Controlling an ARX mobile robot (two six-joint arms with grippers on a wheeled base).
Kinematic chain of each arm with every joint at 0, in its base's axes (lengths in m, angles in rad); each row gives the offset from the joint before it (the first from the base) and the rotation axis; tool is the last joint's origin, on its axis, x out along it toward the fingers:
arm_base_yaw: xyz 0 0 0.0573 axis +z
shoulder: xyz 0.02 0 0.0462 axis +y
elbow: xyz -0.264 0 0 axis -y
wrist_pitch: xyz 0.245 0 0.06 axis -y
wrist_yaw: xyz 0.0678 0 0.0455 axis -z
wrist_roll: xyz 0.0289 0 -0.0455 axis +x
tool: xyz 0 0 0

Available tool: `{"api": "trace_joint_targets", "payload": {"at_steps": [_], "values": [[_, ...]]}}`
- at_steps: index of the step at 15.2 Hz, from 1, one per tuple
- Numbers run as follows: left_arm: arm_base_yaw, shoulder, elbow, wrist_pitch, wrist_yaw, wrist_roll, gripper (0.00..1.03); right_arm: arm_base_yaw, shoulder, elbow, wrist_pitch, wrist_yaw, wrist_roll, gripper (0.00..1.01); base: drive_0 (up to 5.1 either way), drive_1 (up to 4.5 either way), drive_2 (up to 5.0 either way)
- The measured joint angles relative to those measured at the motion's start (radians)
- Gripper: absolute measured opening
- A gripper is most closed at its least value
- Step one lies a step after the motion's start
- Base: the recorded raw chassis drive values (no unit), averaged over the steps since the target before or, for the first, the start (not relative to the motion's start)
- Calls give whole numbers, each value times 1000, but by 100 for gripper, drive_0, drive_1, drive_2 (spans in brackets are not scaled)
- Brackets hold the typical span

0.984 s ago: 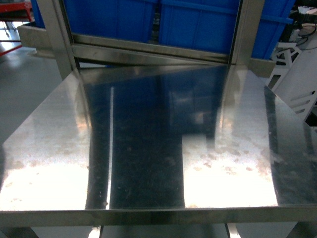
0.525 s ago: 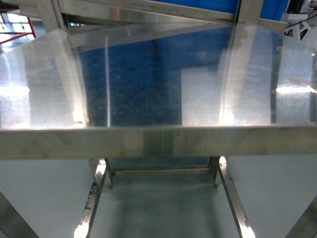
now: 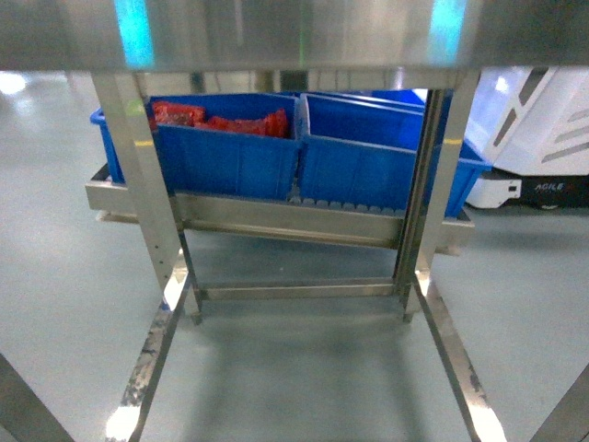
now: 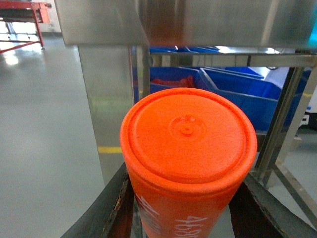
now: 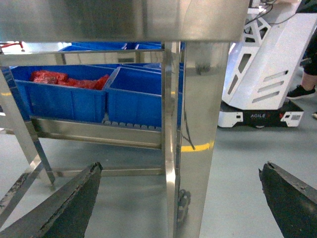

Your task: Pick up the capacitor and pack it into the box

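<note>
Left gripper [image 4: 185, 218]: its two dark fingers [image 4: 106, 210] stand on either side of the capacitor [image 4: 188, 148], an orange-red cylinder with a round moulded end cap and white lettering down its side. Both fingers press against its body, so the left gripper has it clamped. The capacitor fills the centre of the left wrist view, end cap toward the camera, held below the edge of the steel counter [image 4: 198, 22].

Right gripper [image 5: 183, 198]: the fingers [image 5: 64, 203] are spread wide, one at each lower corner of the right wrist view, with nothing between them. A steel counter leg [image 5: 190, 139] stands directly ahead of the gap.

Head view: neither gripper appears. The underside edge of the counter [image 3: 294, 37] runs across the top. Behind the counter legs, two blue bins [image 3: 225, 152] sit side by side on a low steel rack [image 3: 276, 221]. The left one holds red packets [image 3: 221, 120]. The contents of the right one cannot be made out.

To the right of the bins stands a white wheeled machine [image 3: 529, 138] on the grey floor [image 3: 304, 368].

The pink box is not seen in any view.
</note>
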Motion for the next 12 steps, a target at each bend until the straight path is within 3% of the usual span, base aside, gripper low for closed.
{"api": "trace_joint_targets", "payload": {"at_steps": [12], "values": [[0,0,0,0,1,0,43,0,0,0,0,0,0,98,0,0,0]]}}
